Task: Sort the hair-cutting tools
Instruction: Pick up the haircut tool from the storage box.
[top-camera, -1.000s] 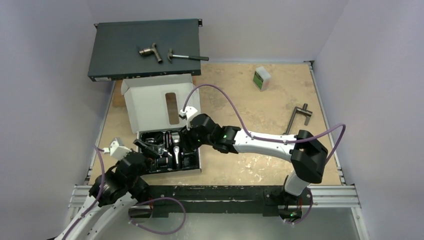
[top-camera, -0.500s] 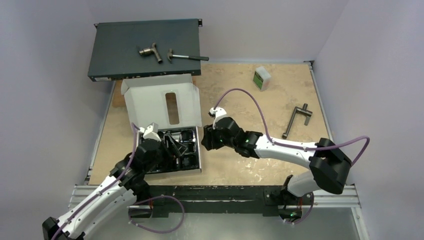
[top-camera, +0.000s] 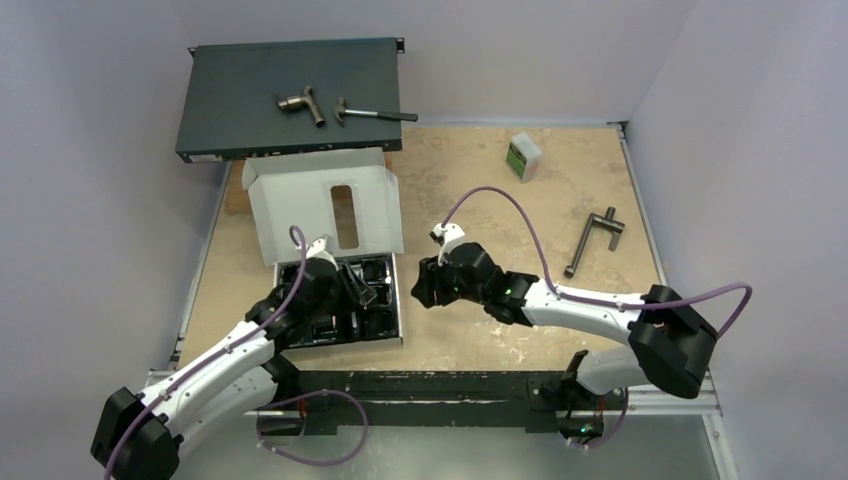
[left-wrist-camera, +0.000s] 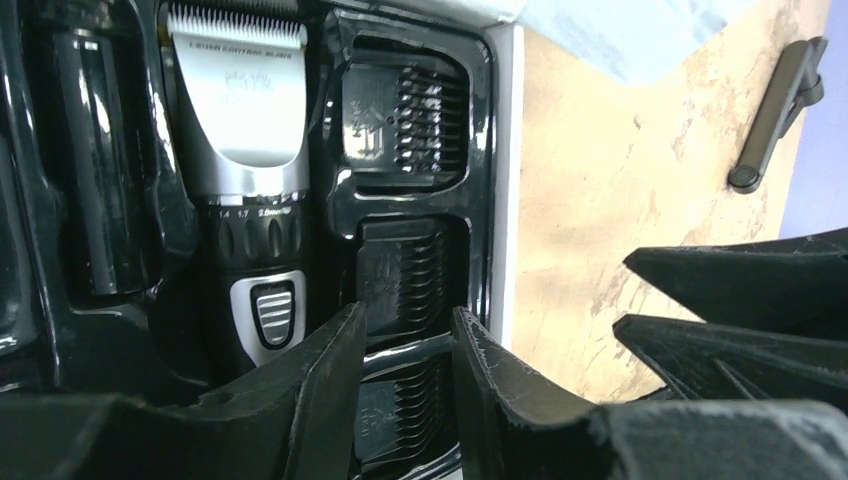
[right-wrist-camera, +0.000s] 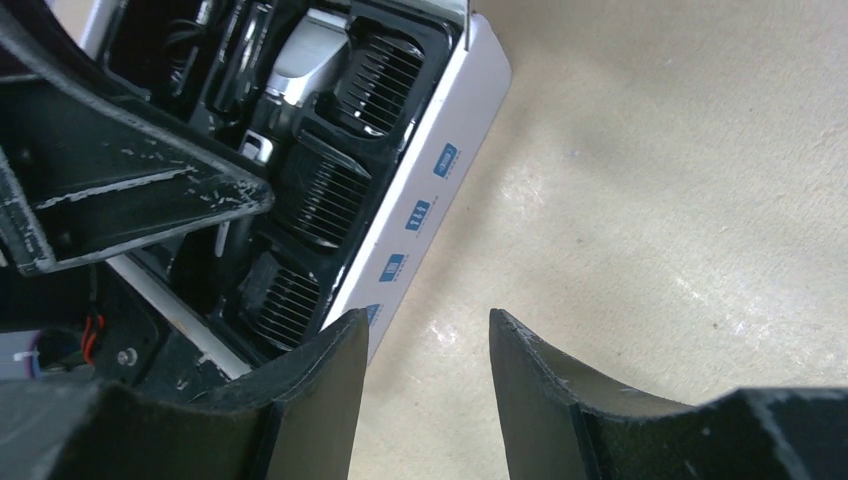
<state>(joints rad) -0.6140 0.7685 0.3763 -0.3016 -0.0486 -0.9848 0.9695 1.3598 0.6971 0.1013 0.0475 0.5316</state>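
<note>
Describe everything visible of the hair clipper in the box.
The hair clipper is slim: silver head with a toothed blade, black ridged collar, silver switch on a black body. It lies flat in a slot of the black tray, blade away from the left gripper, whose finger hides its lower end.

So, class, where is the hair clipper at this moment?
In the left wrist view, the hair clipper lies in the black tray, just left of the column of comb attachments and ahead of the left gripper.
</note>
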